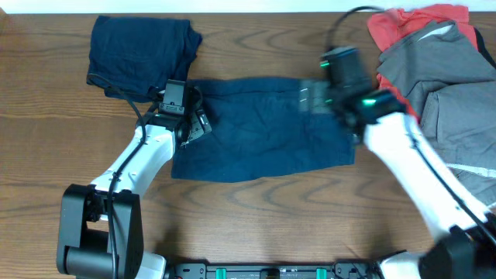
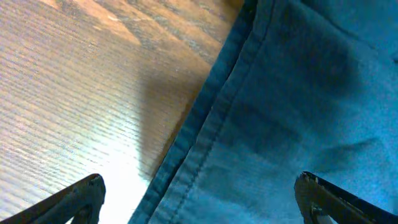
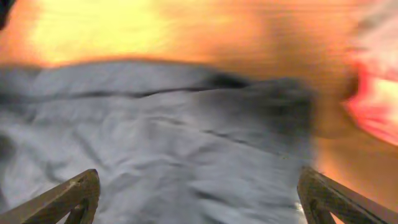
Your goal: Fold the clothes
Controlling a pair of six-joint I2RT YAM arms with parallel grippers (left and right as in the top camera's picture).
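While the shorts (image 1: pixel 263 128) lie flat mid-table (image 1: pixel 39 139), long axis running left to right, one arm sits over each end: the left gripper (image 1: pixel 194 120) at the left hem, the right gripper (image 1: pixel 314 97) at the far right corner. Both have jaws spread wide and hold nothing, with fabric just below the left fingertips and the right ones still well above it. Each arm is nearest its own end, so the fold likely starts with a pinch at both; a folded navy piece (image 1: pixel 139 50) lies beyond the left end, and a grey-and-red pile (image 1: pixel 449 85) at right.

The left gripper (image 2: pixel 199 180) hangs low and the right gripper (image 3: pixel 199 177) is higher up, both with jaws spread wide
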